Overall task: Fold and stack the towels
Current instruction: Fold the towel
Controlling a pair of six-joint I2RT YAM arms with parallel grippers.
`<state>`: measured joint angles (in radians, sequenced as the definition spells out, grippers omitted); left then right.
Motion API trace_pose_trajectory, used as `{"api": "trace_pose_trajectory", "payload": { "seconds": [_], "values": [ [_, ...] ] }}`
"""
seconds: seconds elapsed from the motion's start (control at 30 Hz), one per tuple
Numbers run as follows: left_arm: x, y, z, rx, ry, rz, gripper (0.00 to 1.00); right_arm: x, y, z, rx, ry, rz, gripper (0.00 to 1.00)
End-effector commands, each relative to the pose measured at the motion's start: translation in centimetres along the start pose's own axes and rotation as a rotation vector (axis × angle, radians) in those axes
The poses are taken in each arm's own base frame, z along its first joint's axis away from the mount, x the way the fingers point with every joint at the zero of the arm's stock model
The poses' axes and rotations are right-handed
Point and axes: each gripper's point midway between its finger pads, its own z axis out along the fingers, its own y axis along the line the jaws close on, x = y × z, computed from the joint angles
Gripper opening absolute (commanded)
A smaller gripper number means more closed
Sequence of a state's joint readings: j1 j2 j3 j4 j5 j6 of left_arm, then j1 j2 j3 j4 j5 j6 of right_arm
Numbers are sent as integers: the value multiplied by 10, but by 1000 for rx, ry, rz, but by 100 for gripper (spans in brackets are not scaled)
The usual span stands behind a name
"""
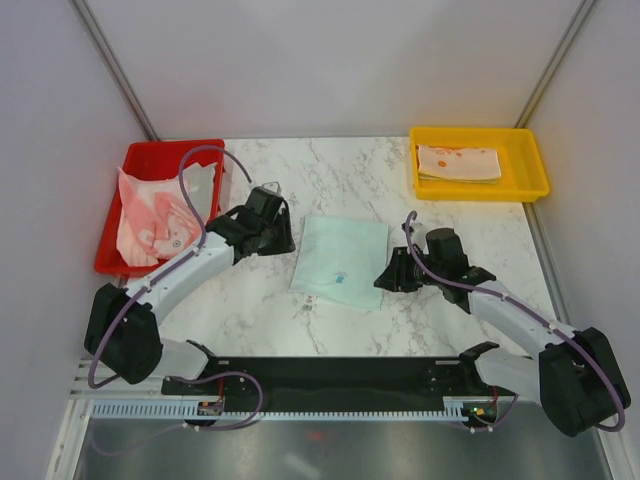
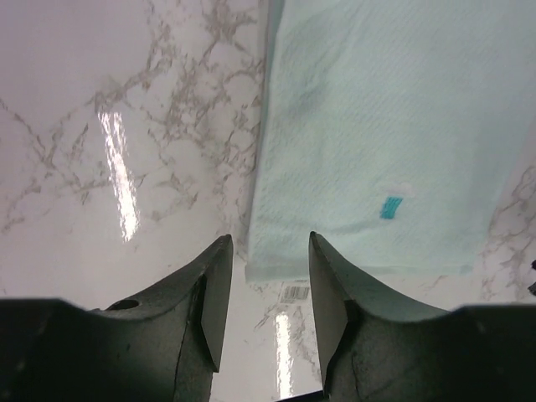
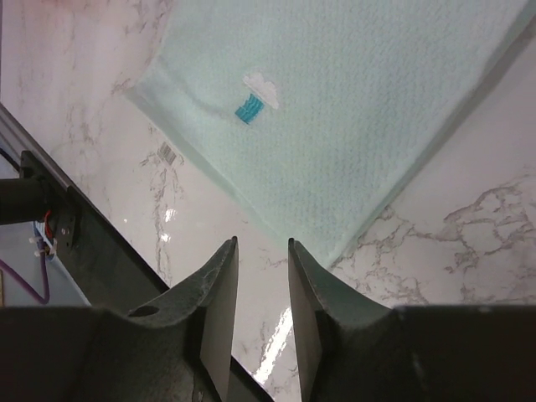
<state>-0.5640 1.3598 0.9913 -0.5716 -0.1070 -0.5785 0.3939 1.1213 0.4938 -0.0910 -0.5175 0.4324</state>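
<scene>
A mint green towel [image 1: 342, 262] lies flat in the middle of the marble table, with a small teal mark and a white tag at its near left corner. It partly fills the left wrist view [image 2: 377, 134] and the right wrist view [image 3: 343, 109]. My left gripper [image 1: 283, 240] is open and empty just off the towel's left edge [image 2: 270, 251]. My right gripper [image 1: 385, 277] is open and empty beside the towel's right near corner [image 3: 261, 247]. A pink-printed towel [image 1: 150, 215] lies crumpled in the red tray. A folded cream towel [image 1: 458, 163] lies in the yellow tray.
The red tray [image 1: 115, 255] stands at the far left, the yellow tray [image 1: 530, 165] at the far right. Grey walls enclose the table. A black base rail [image 1: 340, 375] runs along the near edge.
</scene>
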Motion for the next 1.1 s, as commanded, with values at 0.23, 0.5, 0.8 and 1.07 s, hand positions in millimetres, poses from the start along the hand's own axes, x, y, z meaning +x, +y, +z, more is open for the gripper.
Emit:
{"api": "trace_pose_trajectory", "payload": {
  "seconds": [0.23,0.5,0.8,1.07],
  "values": [
    [-87,-33,57,184,-86,67,49,-98,-44,-3,355,-258,51,40],
    [-106,-33,114,224,-21,106,47,-126,-93,30,408,-205,111,39],
    [-103,-34,140,230,20,123,43,-139,-98,57,313,-201,143,36],
    [-97,-34,153,240,45,140,43,-140,-106,67,318,-204,163,36]
  ]
}}
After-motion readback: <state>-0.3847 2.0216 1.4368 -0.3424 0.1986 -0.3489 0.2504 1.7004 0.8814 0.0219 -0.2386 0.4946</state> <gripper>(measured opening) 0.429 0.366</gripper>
